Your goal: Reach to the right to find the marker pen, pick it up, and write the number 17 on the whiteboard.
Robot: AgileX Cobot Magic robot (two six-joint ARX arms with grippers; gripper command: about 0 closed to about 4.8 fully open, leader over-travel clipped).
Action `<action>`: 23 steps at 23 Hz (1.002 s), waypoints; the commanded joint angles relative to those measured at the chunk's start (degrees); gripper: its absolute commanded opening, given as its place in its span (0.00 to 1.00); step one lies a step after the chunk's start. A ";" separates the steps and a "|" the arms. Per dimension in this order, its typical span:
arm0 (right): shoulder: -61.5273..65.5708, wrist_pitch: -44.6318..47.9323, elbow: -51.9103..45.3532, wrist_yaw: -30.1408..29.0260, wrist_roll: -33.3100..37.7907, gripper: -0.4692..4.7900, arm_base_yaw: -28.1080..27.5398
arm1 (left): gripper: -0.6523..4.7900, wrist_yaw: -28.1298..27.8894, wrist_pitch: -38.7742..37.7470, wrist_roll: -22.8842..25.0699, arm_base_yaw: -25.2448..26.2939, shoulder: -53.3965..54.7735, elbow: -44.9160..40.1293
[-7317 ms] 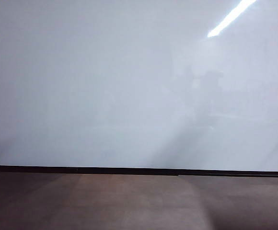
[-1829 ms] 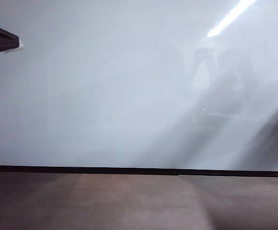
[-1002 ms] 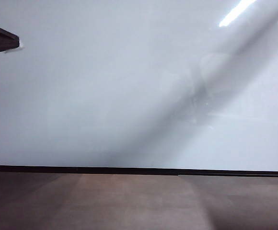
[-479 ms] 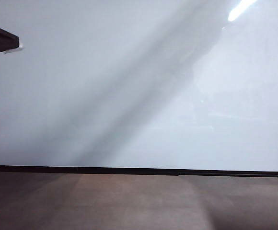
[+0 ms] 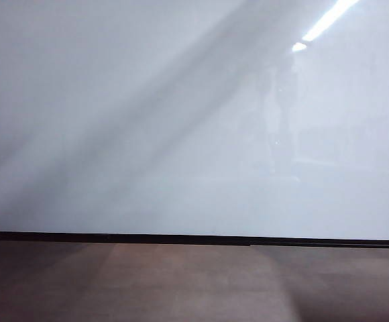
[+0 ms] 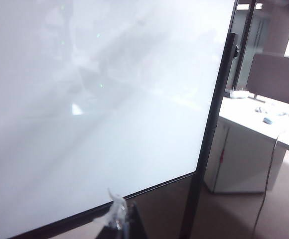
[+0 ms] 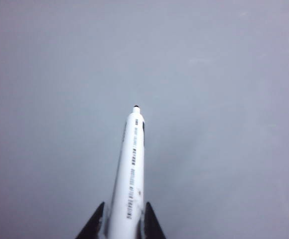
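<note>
We see the whiteboard (image 5: 147,134) as a smooth, glossy white panel that carries faint grey reflections and a bright light streak; its thin frame (image 5: 181,238) is black and matt. The brown surface (image 5: 194,282) below it looks matt, with a faint grain. In the right wrist view, the marker pen (image 7: 129,184) has a smooth, glossy white plastic barrel with black print. The dark fingers (image 7: 93,226) beside it look like matt plastic.

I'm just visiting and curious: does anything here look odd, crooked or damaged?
Nothing stands out. The glossy white black-framed whiteboard is clean and unmarked. The right gripper holds a white marker pen straight, tip toward the board. Only the tip of the left gripper shows.
</note>
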 commanded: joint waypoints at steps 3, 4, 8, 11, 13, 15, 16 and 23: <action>9.44 8.85 3.43 4.11 -1.77 0.08 4.55 | 0.11 -0.15 7.06 0.09 -0.02 12.24 12.15; 11.26 8.92 4.70 4.13 -1.81 0.08 4.76 | 0.11 -0.17 8.90 0.09 -0.02 14.25 13.84; 17.77 10.62 10.21 1.73 -1.79 0.08 5.03 | 0.11 -0.59 12.79 0.09 -0.02 20.61 19.47; 21.57 11.50 13.86 1.51 -1.79 0.08 5.05 | 0.11 -0.63 12.83 0.09 -0.02 23.02 21.27; 22.95 11.58 15.58 0.74 -1.84 0.08 5.05 | 0.11 -1.75 12.90 0.09 -0.02 23.91 21.42; 23.93 11.93 16.98 -0.44 -2.12 0.08 5.16 | 0.11 -3.02 12.57 0.09 -0.02 24.59 21.40; 24.50 12.74 17.46 -0.42 -2.40 0.08 5.62 | 0.11 -3.17 12.41 0.09 -0.02 24.68 21.40; 26.05 16.09 18.45 -0.39 -3.32 0.08 6.10 | 0.11 -3.28 12.44 0.09 -0.02 25.14 21.40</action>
